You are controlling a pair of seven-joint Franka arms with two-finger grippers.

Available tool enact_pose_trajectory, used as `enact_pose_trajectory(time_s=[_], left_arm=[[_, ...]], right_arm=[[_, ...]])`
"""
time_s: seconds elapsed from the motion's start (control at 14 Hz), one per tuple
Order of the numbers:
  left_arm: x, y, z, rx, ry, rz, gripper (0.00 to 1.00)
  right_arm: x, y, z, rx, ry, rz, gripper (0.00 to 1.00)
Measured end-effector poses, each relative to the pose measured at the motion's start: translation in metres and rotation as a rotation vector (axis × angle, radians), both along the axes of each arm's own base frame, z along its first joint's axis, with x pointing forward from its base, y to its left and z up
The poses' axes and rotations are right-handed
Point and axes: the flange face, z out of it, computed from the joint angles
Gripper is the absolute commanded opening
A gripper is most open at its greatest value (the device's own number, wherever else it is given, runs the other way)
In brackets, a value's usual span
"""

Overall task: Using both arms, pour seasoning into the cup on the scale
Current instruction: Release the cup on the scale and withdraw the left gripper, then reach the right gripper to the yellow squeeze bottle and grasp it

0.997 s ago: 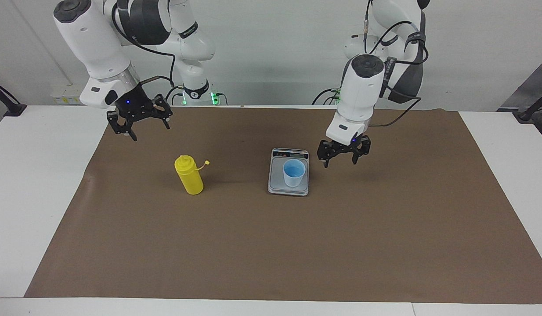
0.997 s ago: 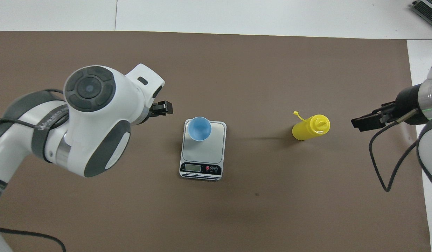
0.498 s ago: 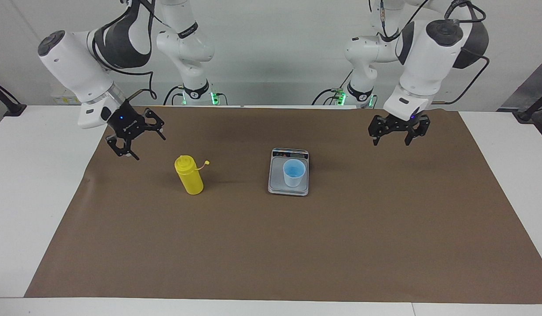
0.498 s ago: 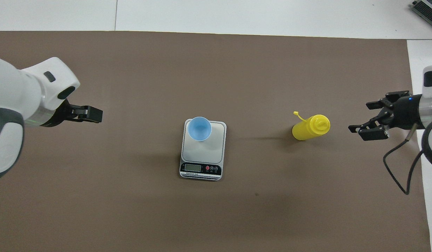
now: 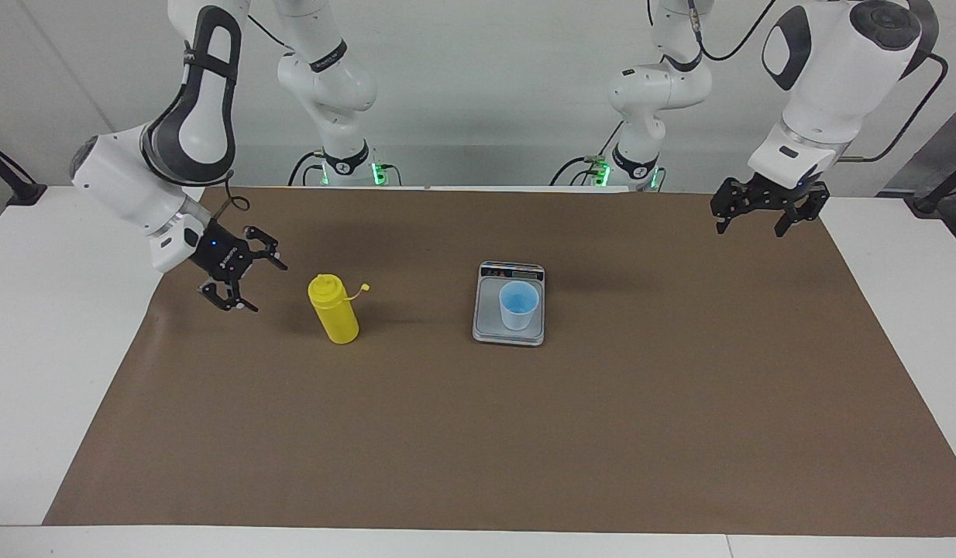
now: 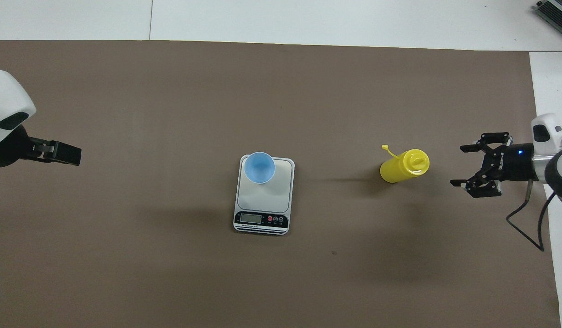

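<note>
**Right tool lines up beside the upright seasoning bottle**

From the facing view, we see the seasoning (image 5: 333,310) standing upright on the brown mat (image 5: 478,434) that covers the table (image 5: 29,372), toward the right arm's end. Its long axis runs vertical, nozzle up, with the cap strap sticking out toward the scale (image 5: 509,303). Our right tool (image 5: 249,283) hangs low just beside the bottle, on the side away from the scale, its fingers spread wide and empty, pointing mostly down, tilted toward the bottle. It is apart from the bottle, not touching. The cup (image 5: 518,305) stands on the scale's weighing plate, mouth up, near the middle of the table. Our left tool (image 5: 763,208) waits raised over the mat's edge at the left arm's end, fingers wide, holding nothing, well apart from the cup.

From the overhead view, the same line shows plainly: right tool (image 6: 474,170), seasoning (image 6: 404,166) and cup (image 6: 259,167) sit almost in a row across the table. The open fingers tilt toward the bottle and look set to straddle it. The left tool (image 6: 62,153) points straight down, well away from the scale (image 6: 263,196).

We judge the right arm far nearer the bottle, so the coming move is a reach down and sideways until the fingers bracket the bottle's body.
</note>
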Motion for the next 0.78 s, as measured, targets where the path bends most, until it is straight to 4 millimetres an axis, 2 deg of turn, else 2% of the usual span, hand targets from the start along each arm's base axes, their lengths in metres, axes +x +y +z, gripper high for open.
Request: enact_pose_trajectory(time_s=[0.21,0.5,0.64,0.78], left_arm=[[0.000,-0.001,0.005,-0.056,-0.004,0.015,1.00],[-0.002,0.005,0.022,-0.061,-0.004,0.024,1.00],[-0.003,0.004,0.029,-0.060,0.000,0.022,1.00],[-0.004,0.003,0.031,-0.060,0.001,0.020,1.00]], right_arm=[[-0.015,-0.001,-0.038,0.046,-0.050,0.024,1.00],[-0.028,0.004,-0.060,0.083,-0.044,-0.006,1.00],[-0.026,0.023,-0.064,0.092,-0.053,-0.004,1.00],[-0.022,0.052,-0.066,0.095,-0.071,0.009,1.00]])
